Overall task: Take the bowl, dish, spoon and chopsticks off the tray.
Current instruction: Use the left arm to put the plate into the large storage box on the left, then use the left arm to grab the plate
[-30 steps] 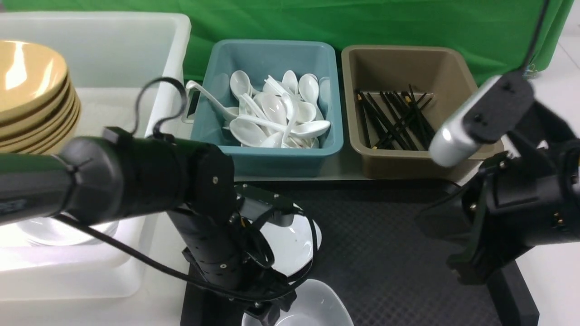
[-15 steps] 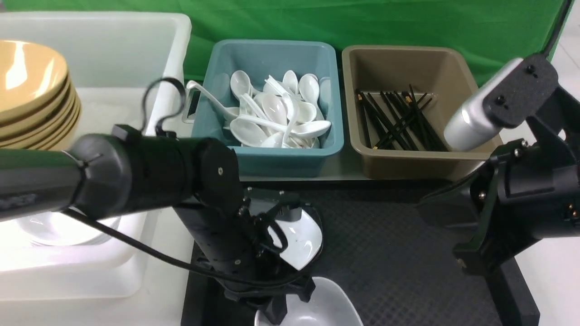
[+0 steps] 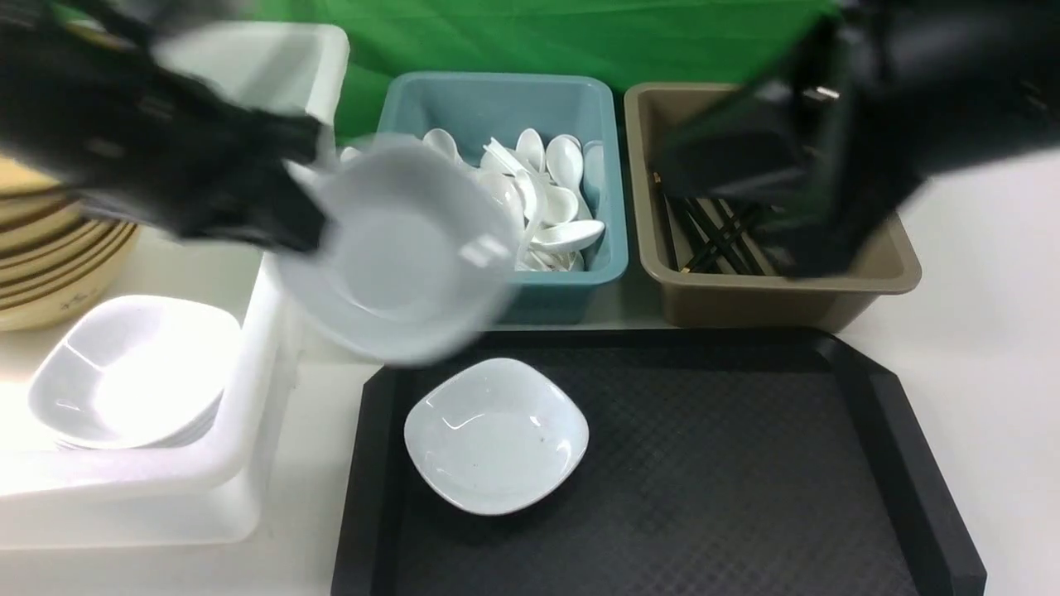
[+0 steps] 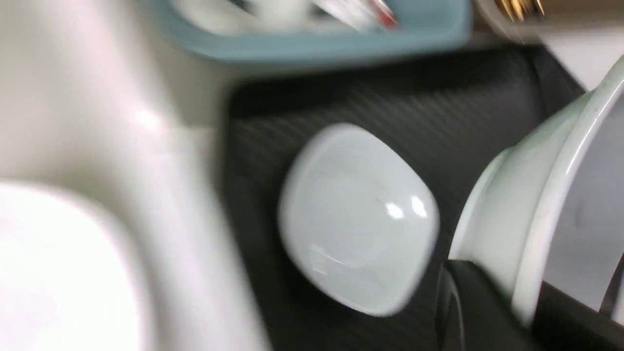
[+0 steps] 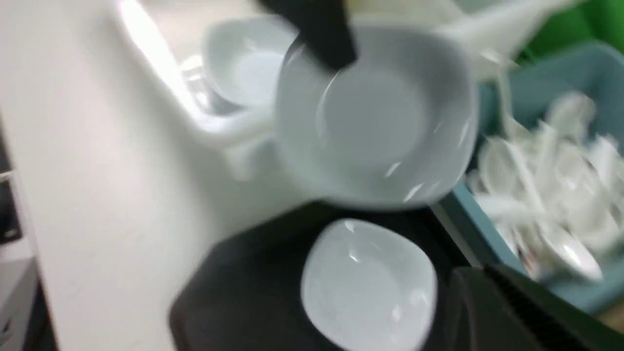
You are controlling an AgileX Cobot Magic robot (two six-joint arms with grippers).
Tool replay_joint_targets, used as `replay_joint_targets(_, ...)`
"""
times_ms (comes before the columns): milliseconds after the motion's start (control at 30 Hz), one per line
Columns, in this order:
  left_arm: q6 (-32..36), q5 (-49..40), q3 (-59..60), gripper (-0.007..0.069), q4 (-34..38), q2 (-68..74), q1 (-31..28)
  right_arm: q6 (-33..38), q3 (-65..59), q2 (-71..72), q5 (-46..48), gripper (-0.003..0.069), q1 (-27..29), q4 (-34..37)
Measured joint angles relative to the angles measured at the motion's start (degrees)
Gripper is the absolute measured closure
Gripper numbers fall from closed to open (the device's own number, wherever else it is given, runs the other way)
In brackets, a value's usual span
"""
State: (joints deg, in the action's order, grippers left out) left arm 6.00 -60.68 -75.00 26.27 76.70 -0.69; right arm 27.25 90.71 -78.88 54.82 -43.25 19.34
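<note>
Overhead, the left gripper (image 3: 300, 199) is clamped on the rim of a white squarish dish (image 3: 397, 248) and holds it in the air, tilted so that its hollow faces the front camera. The raised dish hangs just beyond the far-left corner of the black tray (image 3: 745, 463), in front of the blue tub (image 3: 497, 99) and close beside the wall of the white bin (image 3: 124, 513). Arm and dish are both smeared by motion blur. A second dish (image 3: 497, 434) of the same kind sits upright on the left part of the tray, near its far edge. The blue tub holds a heap of white soup spoons (image 3: 563, 199). The brown tub (image 3: 828, 306) next to it holds black chopsticks (image 3: 712, 232). Inside the white bin are a stack of white dishes (image 3: 132, 372) and, behind it, a stack of mustard-tan bowls (image 3: 58, 257). The right gripper (image 5: 482, 297) is raised above the brown tub — jaws together, with nothing seen in them. Tray, tubs and bin all rest on a white worktop (image 3: 977, 331).
</note>
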Motion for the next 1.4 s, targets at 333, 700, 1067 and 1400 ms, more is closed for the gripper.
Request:
replay_joint_targets(333, 6.05, -1.02, 8.14, 0.0613, 4.76, -2.38, -29.95, 2.29, 26.27, -22.41, 8.29, 0.0652, -9.88, 0.61)
replay_joint_targets(700, 17.01, 7.61, 18.97, 0.0602, 6.32, 0.88, -29.45, 2.43, 29.56, -28.29, 9.12, 0.0653, -10.88, 0.69)
replay_joint_targets(1067, 9.60, 4.12, 14.08, 0.0246, -7.42, 4.45, -24.09, 2.35, 29.79, -28.29, 11.16, 0.0653, -10.87, -2.12)
replay_joint_targets(1400, 4.27, -5.09, -0.82, 0.0403, -9.27, -2.75, -14.98, -2.54, 27.48, -23.04, 14.42, 0.0654, -0.93, -4.61)
